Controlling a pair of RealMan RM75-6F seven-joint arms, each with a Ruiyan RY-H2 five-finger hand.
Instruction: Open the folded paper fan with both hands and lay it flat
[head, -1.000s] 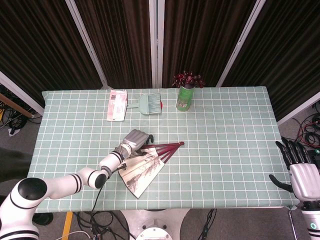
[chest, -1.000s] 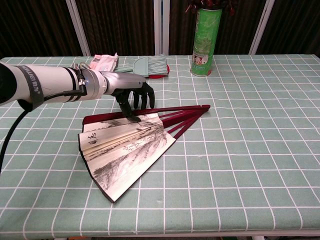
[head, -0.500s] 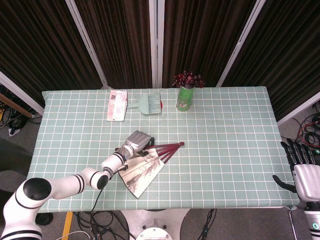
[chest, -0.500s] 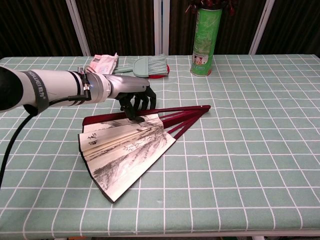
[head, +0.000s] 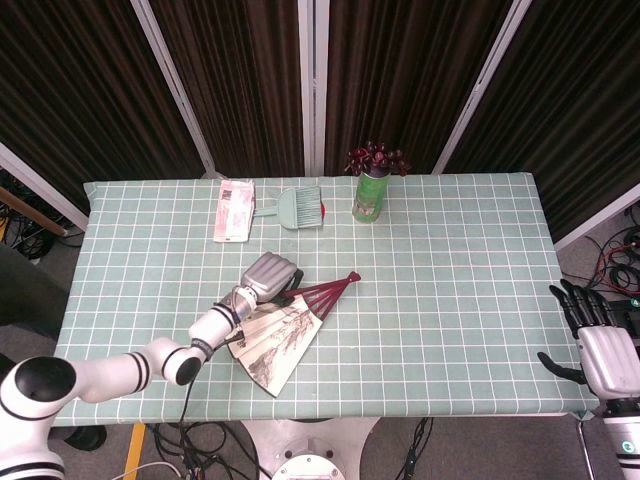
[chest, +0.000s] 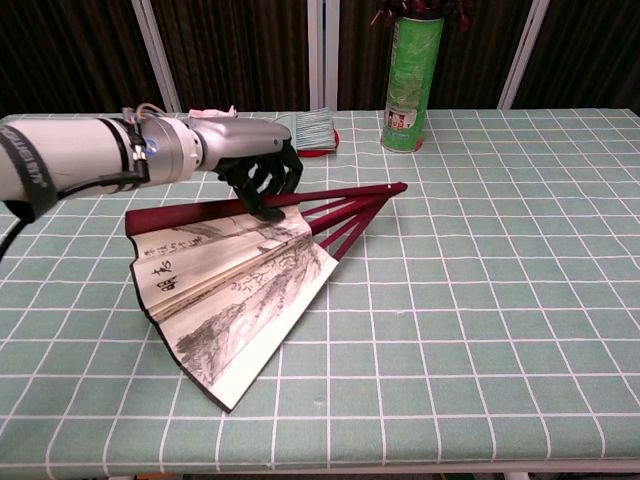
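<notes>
The paper fan (head: 275, 338) (chest: 225, 290) lies partly spread on the green checked table (head: 450, 260), its painted leaf toward the front edge. Its dark red ribs meet at the pivot (head: 352, 277) (chest: 398, 187). My left hand (head: 270, 275) (chest: 255, 170) has its fingers curled over the fan's upper red guard stick (chest: 190, 212) and grips it. My right hand (head: 600, 340) hangs off the table's right end with its fingers spread and nothing in it. The chest view does not show the right hand.
At the back of the table stand a green can with dark red flowers (head: 370, 195) (chest: 412, 85), a pale green brush (head: 298, 207) (chest: 305, 130) and a pink-and-white packet (head: 235, 210) (chest: 205, 120). The fan's leaf reaches close to the table's front edge.
My left hand has lifted the upper guard stick off the table; the fan is spread about as wide as before and its pivot has slid left. The right hand has barely shifted.
</notes>
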